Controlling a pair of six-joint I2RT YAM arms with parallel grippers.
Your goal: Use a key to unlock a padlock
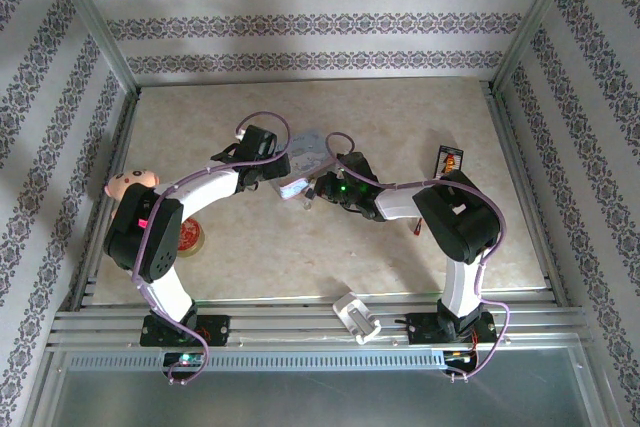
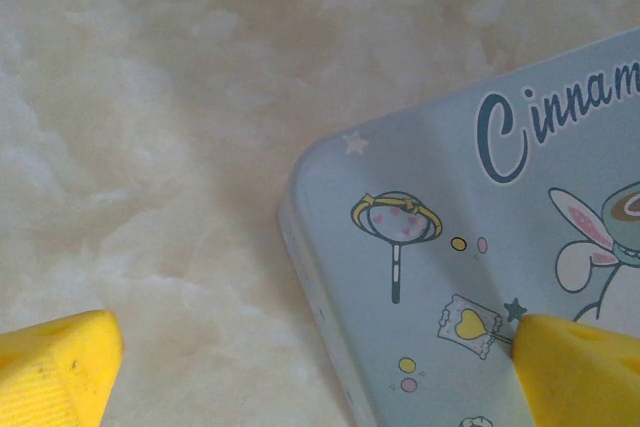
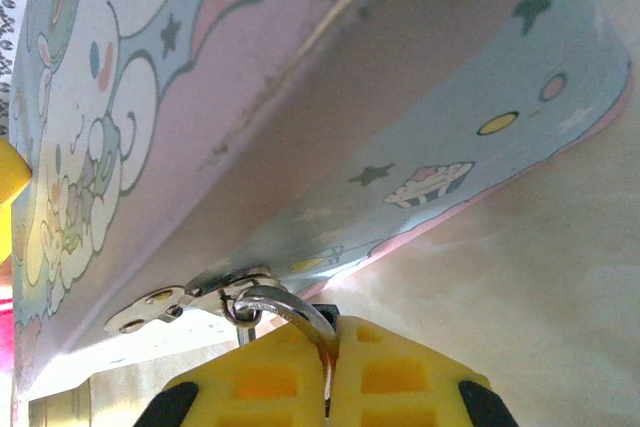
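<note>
The pale blue-grey tin box (image 1: 305, 162) lies mid-table between both arms. My left gripper (image 2: 320, 372) hangs open over the corner of the printed lid (image 2: 480, 247), one yellow finger (image 2: 60, 372) above bare table and the other above the lid. From the other side, my right gripper (image 3: 330, 367) is shut on the tiny padlock (image 3: 325, 310). Its silvery shackle (image 3: 290, 307) curves out from between the yellow pads and hooks through the tin's metal hasp (image 3: 190, 302). The pads hide most of the padlock's dark body. In the top view, the right gripper (image 1: 325, 187) touches the tin's near edge.
A black battery holder with orange marks (image 1: 449, 161) lies at the right. A pink toy (image 1: 132, 183) and a round object (image 1: 190, 239) sit by the left arm. A white object (image 1: 357, 315) rests on the near rail. Metal frame posts border the table.
</note>
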